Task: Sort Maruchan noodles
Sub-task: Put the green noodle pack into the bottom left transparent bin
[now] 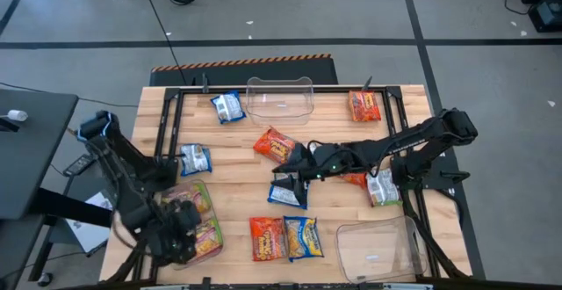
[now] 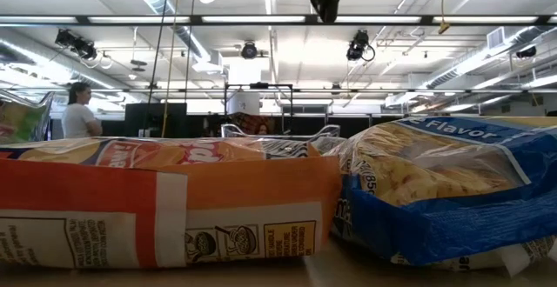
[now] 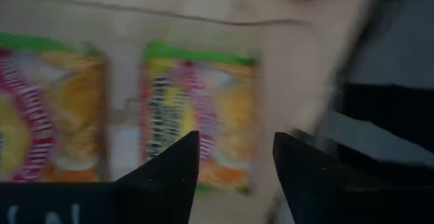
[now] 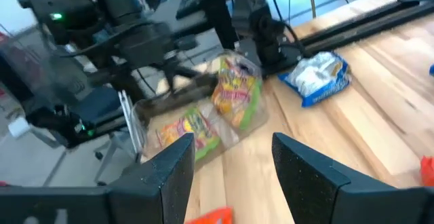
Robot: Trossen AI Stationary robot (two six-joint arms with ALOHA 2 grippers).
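Note:
Maruchan packets lie scattered on the wooden table. My left gripper (image 1: 182, 234) is open and empty above two green-pink-yellow packets (image 3: 196, 115) that lie flat in the clear bin (image 1: 189, 204) at the near left. My right gripper (image 1: 290, 169) is open and empty over the table's middle, between a red-orange packet (image 1: 275, 143) and a blue packet (image 1: 288, 192), pointing toward the table's left edge. In the right wrist view its fingers (image 4: 173, 163) frame the bin with green packets (image 4: 234, 91). It does not touch the blue packet.
Blue packets lie at the far left (image 1: 228, 107) and left (image 1: 195, 159). A red one lies at the far right (image 1: 364, 105) and a green one at the right (image 1: 384, 187). A red (image 1: 268, 237) and a blue (image 1: 303, 237) lie near. Clear bins stand far (image 1: 281, 98) and near right (image 1: 378, 248).

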